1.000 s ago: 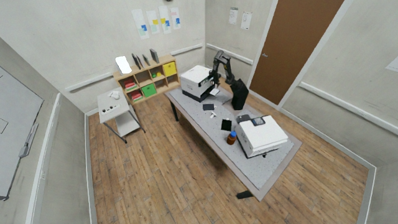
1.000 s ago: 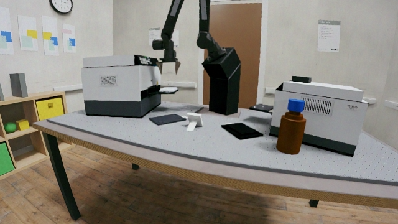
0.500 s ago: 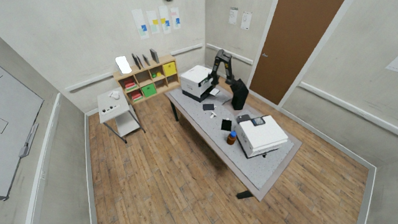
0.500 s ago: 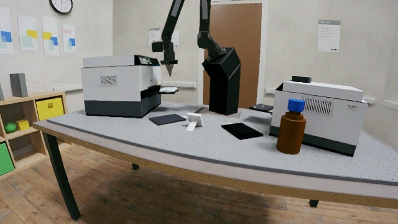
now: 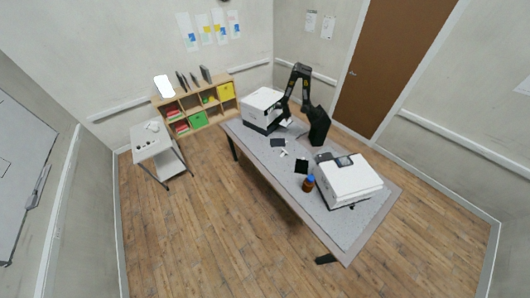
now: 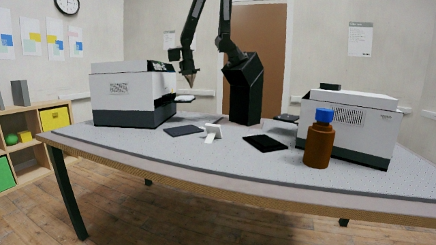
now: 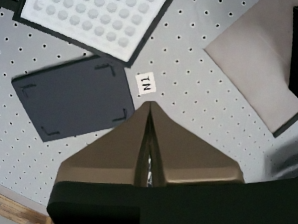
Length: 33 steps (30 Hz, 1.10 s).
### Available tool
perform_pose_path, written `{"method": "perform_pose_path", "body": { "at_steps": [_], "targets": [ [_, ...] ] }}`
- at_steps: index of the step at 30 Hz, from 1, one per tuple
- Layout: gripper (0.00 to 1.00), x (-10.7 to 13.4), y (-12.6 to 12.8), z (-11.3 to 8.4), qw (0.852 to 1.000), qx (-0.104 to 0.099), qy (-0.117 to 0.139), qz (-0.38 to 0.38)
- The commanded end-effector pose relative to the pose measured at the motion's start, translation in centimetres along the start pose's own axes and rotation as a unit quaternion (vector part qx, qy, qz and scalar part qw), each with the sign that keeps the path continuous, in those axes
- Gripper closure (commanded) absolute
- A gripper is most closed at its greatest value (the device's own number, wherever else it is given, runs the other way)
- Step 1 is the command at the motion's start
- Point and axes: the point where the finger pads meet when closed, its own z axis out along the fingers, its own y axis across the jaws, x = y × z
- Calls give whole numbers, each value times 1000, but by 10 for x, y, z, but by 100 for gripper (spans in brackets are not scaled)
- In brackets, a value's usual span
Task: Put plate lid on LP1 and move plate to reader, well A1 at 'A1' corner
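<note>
From the top view, my arm reaches from its black base toward the white instrument at the far end of the table. My gripper hangs just in front of the open side of this instrument, above a small white plate on its stage. Two dark pads lie on the table between the two instruments: one near the far instrument, one near the brown bottle with blue cap. The bottle stands upright just beside the second white instrument.

From the exterior view, my gripper points down, and my jaws are clenched together to a single point with nothing between them. The lidded plate rests on the dark stage below me, and I am apart from it, not touching. A small white label stand sits on the table between the flat dark pad and the raised black pad. The bottle is in front of the right instrument.

From the wrist view, my two jaws meet in a closed wedge. Above them I see the white plate with its grid of wells in a black frame, tilted in the picture. Beside it lies the dark pad with corner locators, and a small white tag reading N1 is just next to this pad.
</note>
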Motion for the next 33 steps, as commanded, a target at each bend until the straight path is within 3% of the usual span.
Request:
{"method": "perform_pose_path", "body": {
  "at_steps": [1,10,13,16,23,30,33],
  "targets": [
    [100,10,-2,3,999,4,-1,-43],
    [100,46,-4,10,985,12,-4,-173],
    [100,58,-13,13,977,23,-3,-213],
    [100,58,-13,14,977,24,-4,-212],
    [100,86,-18,16,950,28,-5,-311],
    [100,98,-36,19,915,51,-6,-400],
    [100,102,-34,18,915,47,-5,-401]
  ]
}}
